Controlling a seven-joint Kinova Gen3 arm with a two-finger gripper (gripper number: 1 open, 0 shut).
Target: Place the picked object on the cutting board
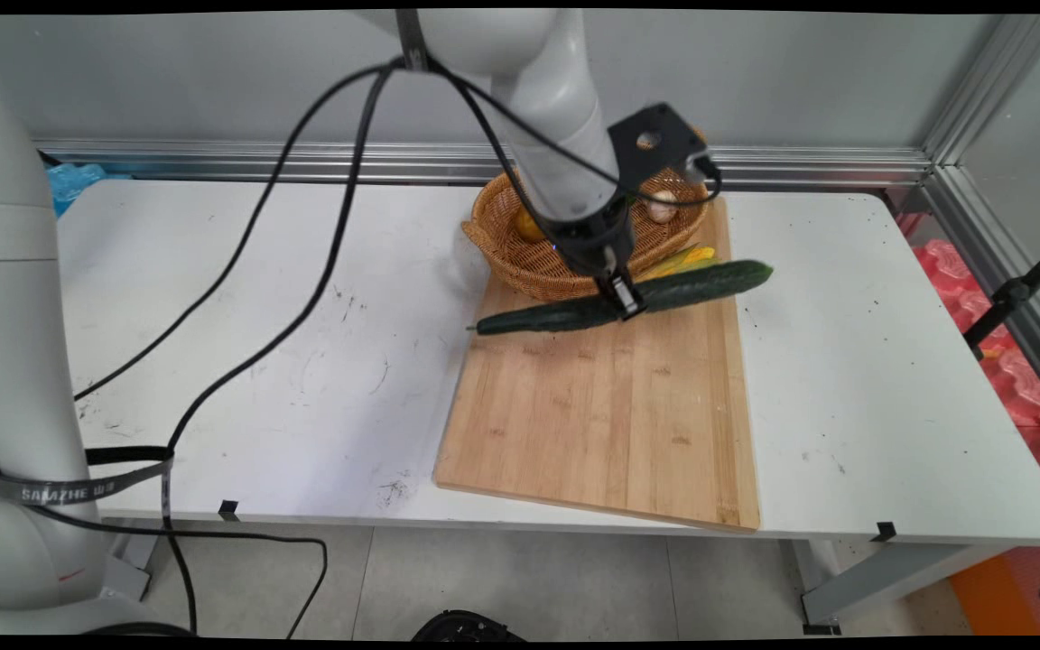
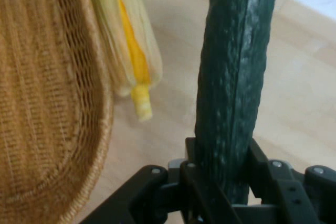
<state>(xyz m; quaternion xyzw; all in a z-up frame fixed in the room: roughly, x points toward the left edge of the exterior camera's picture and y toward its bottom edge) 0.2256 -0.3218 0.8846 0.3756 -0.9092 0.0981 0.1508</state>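
Note:
A long dark green cucumber (image 1: 574, 312) hangs just above the far end of the wooden cutting board (image 1: 610, 424), tilted a little with its right end higher. My gripper (image 1: 626, 302) is shut on it near its middle. In the hand view the cucumber (image 2: 236, 77) rises from between the black fingers (image 2: 197, 182), which press on both its sides. An ear of corn (image 2: 128, 51) in its pale husk lies on the board beside the cucumber, next to a woven basket (image 2: 47, 103).
The basket (image 1: 520, 257) stands at the board's far edge and holds a yellow fruit (image 1: 529, 226) and a brownish mushroom-like thing (image 1: 662, 208). Black cables (image 1: 303, 271) droop from the arm over the table's left half. Red packaging (image 1: 1007, 361) lies right of the table.

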